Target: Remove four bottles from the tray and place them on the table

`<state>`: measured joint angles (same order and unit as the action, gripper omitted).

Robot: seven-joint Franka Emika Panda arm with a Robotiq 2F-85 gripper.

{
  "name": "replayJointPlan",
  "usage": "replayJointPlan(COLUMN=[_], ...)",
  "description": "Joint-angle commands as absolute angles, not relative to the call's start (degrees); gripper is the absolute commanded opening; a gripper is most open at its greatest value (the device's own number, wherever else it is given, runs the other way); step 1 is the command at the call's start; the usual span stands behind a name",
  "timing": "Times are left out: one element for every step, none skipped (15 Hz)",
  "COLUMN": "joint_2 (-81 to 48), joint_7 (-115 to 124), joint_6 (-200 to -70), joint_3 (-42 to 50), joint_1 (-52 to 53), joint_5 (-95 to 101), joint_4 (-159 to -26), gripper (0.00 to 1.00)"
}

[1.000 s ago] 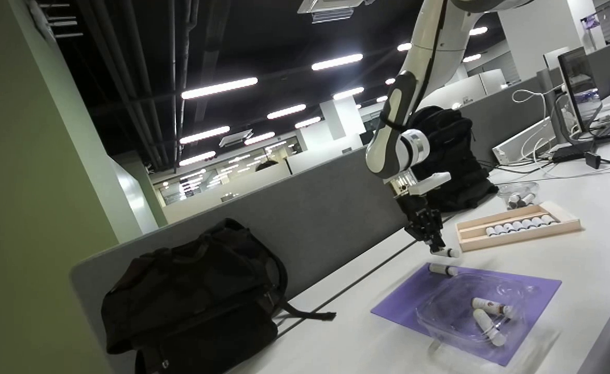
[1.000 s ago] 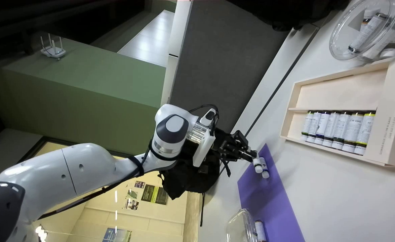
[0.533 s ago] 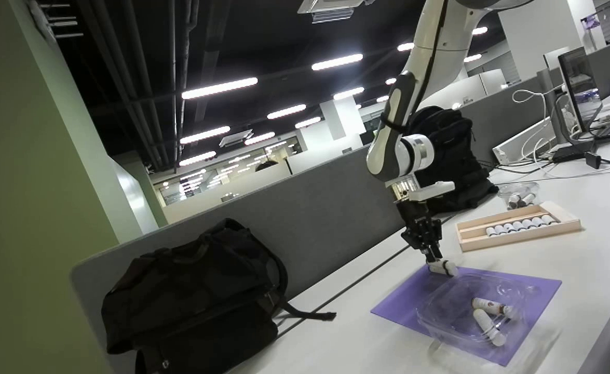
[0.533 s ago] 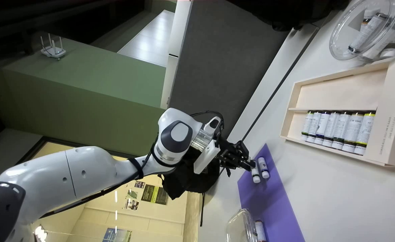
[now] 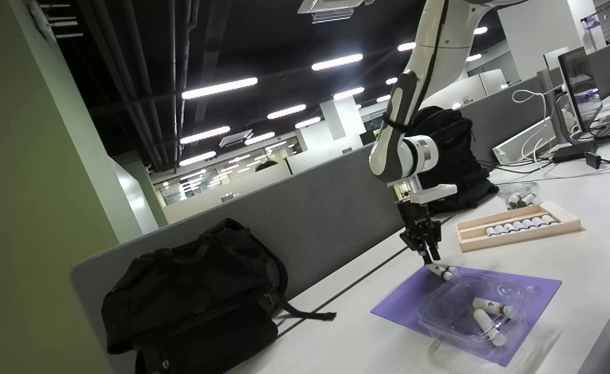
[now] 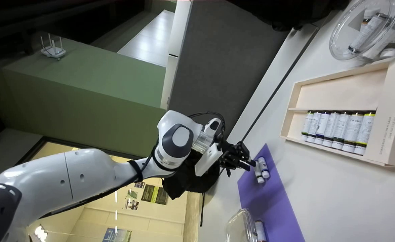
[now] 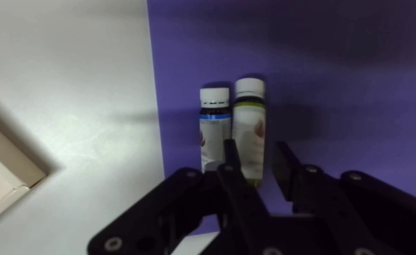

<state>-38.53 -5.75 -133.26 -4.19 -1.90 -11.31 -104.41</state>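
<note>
- Bottles (image 6: 333, 130) — seven of them — lie in a row in the tray (image 6: 342, 89), in its lower compartment, at the right of the frame in an exterior view; packed flank to flank, they presumably cannot roll.
- Green-band bottle (image 7: 249, 127) and blue-band bottle (image 7: 215, 131) lie on their sides on the mat (image 7: 179, 148), mid-frame in the wrist view, caps towards the top; set nearly parallel, each likely checks the other's roll. Whether they touch I cannot tell.
- Gripper (image 7: 255, 144): fingers spread, one over the seam between the pair, the other apart from the green-band bottle's right flank in that view; it pinches nothing that I can see. I judge this the letting-go step.
- Two more bottles (image 5: 487, 306) show at the box (image 5: 442, 323), lower right in an exterior view; inside it or behind its see-through wall, I cannot tell.
- By that count four are at the mat, so the task looks nearly done — if the mat passes for the table (image 5: 595, 265).
- Next calls for a straight lift; a sideways swing could knock the blue-band bottle.
</note>
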Motion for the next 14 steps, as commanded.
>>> replayJointPlan(joint_2=[-36.7, -36.5, -36.1, -35.5, -34.8, -33.8, -32.7, -31.7, -30.3, -29.9, -29.5, -29.4, -29.8, -30.1], joint_7=[-5.1, -5.1, -5.1, -5.2, -5.1, -4.8, -3.9, -3.1, -2.0, -0.5, 1.2, 2.5, 3.6, 4.9], joint_6=[-135.4, -135.4, -135.2, -135.2, -135.1, -135.1, -135.2, -134.8, -134.1, -134.1, -134.4, -134.3, -134.5, -134.6], joint_3=[-4.4, -4.5, -4.6, -4.7, -4.5, -4.2, -3.6, -2.9, -2.2, -0.9, 0.6, 1.9, 3.1, 4.3], joint_1=[-2.2, -2.3, -2.4, -2.6, -2.8, -3.0, -3.2, -3.8, -4.2, -4.7, -4.9, -5.5, -6.2, -6.7], joint_5=[-11.6, -11.7, -11.9, -12.1, -12.1, -12.2, -12.3, -12.5, -12.7, -12.7, -12.5, -12.2, -12.2, -12.0], joint_4=[-106.9, -106.9, -106.9, -106.9, -107.0, -107.2, -107.4, -107.3, -107.5, -107.2, -107.1, -106.9, -106.8, -106.8], gripper=[0.63, 0.69, 0.77, 0.83, 0.89, 0.97, 0.99, 1.0, 1.0, 1.0, 1.0, 1.0, 1.0, 1.0])
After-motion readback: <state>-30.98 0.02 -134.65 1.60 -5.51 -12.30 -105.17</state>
